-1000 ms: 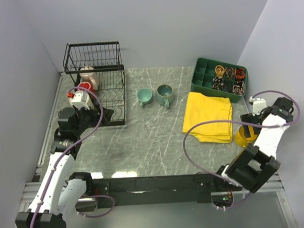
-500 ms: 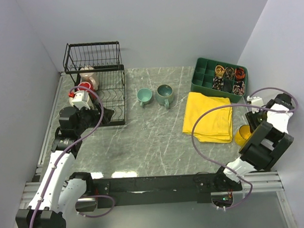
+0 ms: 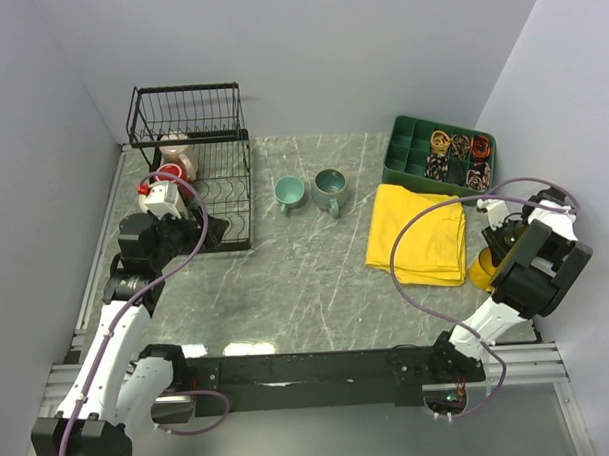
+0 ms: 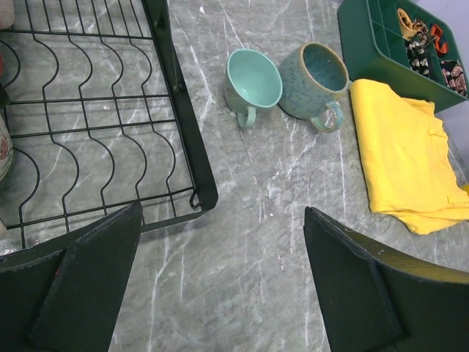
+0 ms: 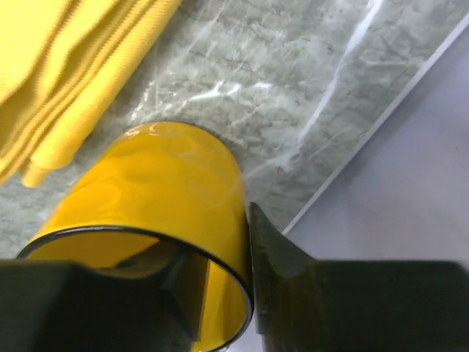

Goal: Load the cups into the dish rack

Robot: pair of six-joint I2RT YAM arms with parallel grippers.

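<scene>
A yellow cup stands upright at the table's right edge, beside the yellow cloth. My right gripper is shut on its rim wall, one finger inside the mouth and the other pressed against the outside. Two teal cups stand mid-table, also in the left wrist view. The black wire dish rack sits at the back left with a red cup and a beige cup in it. My left gripper hangs open over the rack's front right corner, holding nothing.
A folded yellow cloth lies right of centre. Behind it stands a green compartment tray of small items. The table's right edge and the wall run just past the yellow cup.
The right arm has swung round and lowered onto the yellow cup, and its jaws have gone from wide open to closed on the rim. The left arm has barely moved.
</scene>
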